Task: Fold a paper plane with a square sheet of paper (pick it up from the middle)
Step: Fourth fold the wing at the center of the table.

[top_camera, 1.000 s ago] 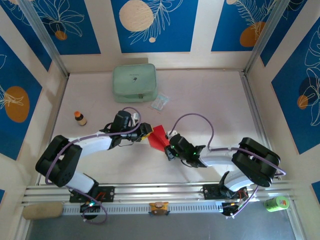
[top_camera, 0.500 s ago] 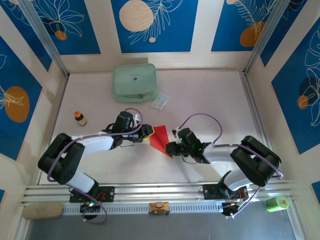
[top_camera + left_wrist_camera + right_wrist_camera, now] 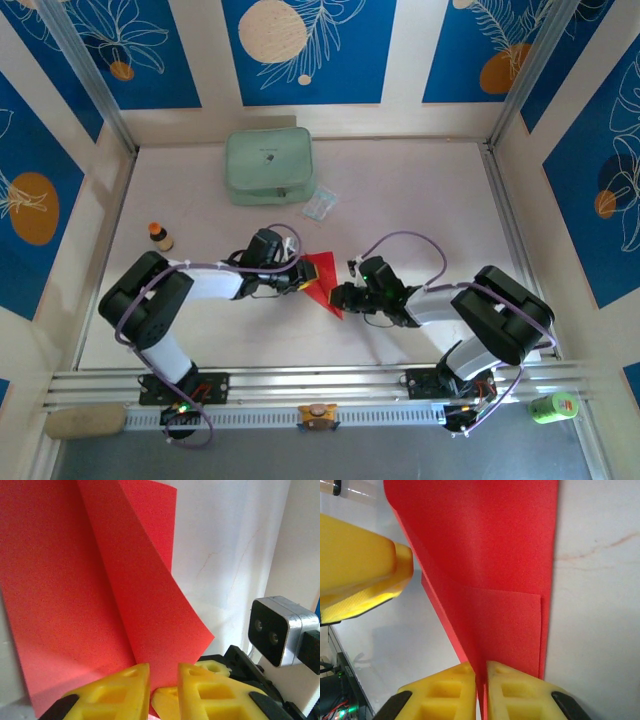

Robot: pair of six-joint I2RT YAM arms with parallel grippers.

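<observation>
One small orange-capped bottle (image 3: 158, 236) stands on the white table (image 3: 420, 200), left of the pale green pouch (image 3: 268, 166) and nearer the arm bases than it. The left gripper (image 3: 297, 277) reaches in nearer the bases than the pouch, level with the pouch's right edge. In the left wrist view its yellow fingers (image 3: 125, 690) stand a narrow gap apart, and the lower edge of the paper runs down into that gap. Whether the left gripper (image 3: 163, 672) actually pinches the paper cannot be told.

The square sheet of paper (image 3: 322, 275), bright red and folded to a triangular outline, sits between the two grippers. It is well apart from the pouch, nearer the bases and slightly to the pouch's right. Up close, the sheet (image 3: 100, 580) shows one sharp crease with a flap curving up from it. A small clear packet (image 3: 321, 205) lies just beside the pouch's near right corner.

Farther right of the pouch, the right gripper (image 3: 338, 297) meets the sheet's near point. From its own wrist camera the right gripper (image 3: 480, 672) has its fingers closed together on the red paper (image 3: 490, 555), the sheet's edge pressed in the slit between them. One yellow finger of the left gripper (image 3: 360, 565) shows beside the paper's left edge
</observation>
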